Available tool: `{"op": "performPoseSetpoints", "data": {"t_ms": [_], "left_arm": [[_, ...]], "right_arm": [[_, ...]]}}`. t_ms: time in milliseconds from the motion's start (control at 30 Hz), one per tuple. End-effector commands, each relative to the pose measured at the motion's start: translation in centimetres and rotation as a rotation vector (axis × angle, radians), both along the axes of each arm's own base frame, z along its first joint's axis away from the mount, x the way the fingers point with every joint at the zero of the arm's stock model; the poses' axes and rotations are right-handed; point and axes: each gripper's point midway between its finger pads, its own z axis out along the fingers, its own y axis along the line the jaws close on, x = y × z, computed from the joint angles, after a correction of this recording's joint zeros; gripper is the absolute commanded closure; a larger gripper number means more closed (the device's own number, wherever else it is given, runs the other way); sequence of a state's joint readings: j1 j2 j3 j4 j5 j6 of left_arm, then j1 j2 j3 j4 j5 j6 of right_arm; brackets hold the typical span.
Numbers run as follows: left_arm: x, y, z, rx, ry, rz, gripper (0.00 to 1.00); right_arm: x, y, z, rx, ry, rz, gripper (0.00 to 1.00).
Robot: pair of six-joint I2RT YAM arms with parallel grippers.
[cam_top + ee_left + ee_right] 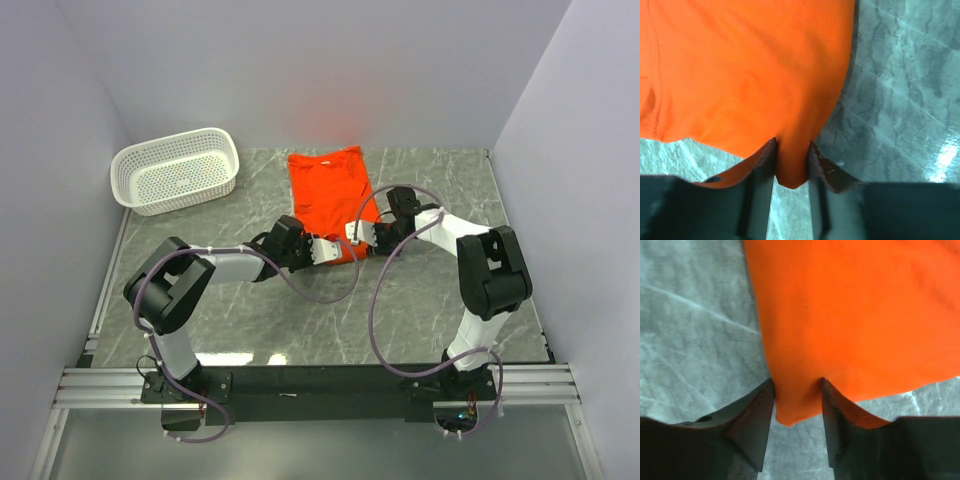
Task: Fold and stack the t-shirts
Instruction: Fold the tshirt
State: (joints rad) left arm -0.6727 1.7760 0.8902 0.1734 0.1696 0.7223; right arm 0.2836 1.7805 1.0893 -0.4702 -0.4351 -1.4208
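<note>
The orange-red t-shirt (pixel 328 190) lies on the marble table at back centre, folded into a narrow strip. My left gripper (pixel 342 252) is at its near edge, closing on a corner of the cloth; in the left wrist view the t-shirt (pixel 740 75) is between the jaws (pixel 792 160). My right gripper (pixel 356 236) is close beside it at the near right corner. In the right wrist view the t-shirt (pixel 855 315) fills the gap between the jaws (pixel 797 400), with a corner hanging through. The neck label is visible at the far end.
A white perforated basket (pixel 175 170) stands at the back left. Walls enclose the table (pixel 250 330) on the left, back and right. The two wrists are close together near the table's centre, with cables looping over them.
</note>
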Motion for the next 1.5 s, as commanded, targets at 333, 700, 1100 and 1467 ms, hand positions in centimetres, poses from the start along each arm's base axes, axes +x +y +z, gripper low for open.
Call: {"op": "performPoseSetpoints", "data": {"t_ms": [333,700,1100,1467], "left_arm": [[-0.7,-0.7,0.4,0.016,-0.029,-0.068,0.92],[-8.5,-1.3,2.9,-0.069,0.145,-0.278,1.0],[-12.7,-1.6,7.3,-0.155,0.256,-0.412,1.0],[7.7,-0.6,8.1,-0.264,0.235,-0.128,1.0]], "right_arm": [[0.7,0.0,-0.2,-0.05,0.057,-0.066,0.98],[-7.8,0.2,2.2,0.052,0.306,-0.013,1.0],[-8.6,0.6,8.4,0.169,0.284,-0.206,1.0],[11.6,3.3,12.2,0.26,0.089,-0.596,1.0]]}}
